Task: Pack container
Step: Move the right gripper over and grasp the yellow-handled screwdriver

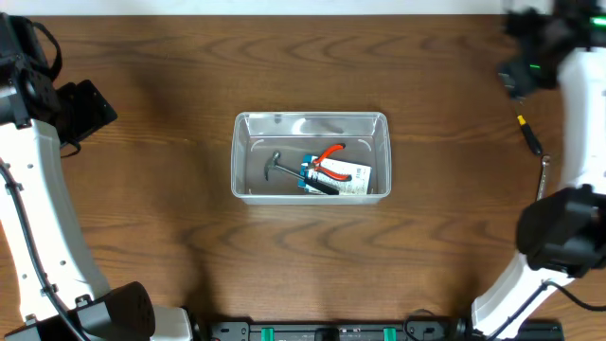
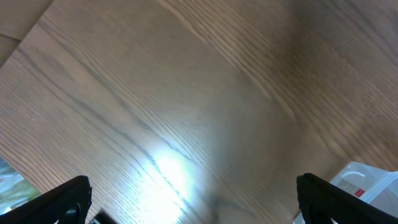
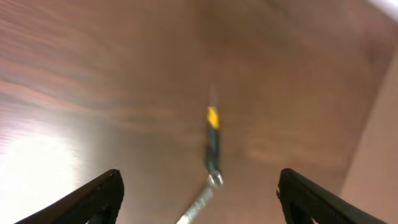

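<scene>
Wood-grain table [image 1: 170, 237] holds the container [image 1: 312, 117] at centre; left gripper [image 2: 193, 196] and right gripper [image 3: 198, 186] both gape empty, so the right should centre over the yellow-banded tool [image 3: 212, 146] at far right before closing

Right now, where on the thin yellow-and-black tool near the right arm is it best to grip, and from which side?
I would grip the yellow-and-black tool at its dark middle shaft, coming from above with the open right gripper closing across its narrow width. It lies flat on the table, long and thin.
</scene>
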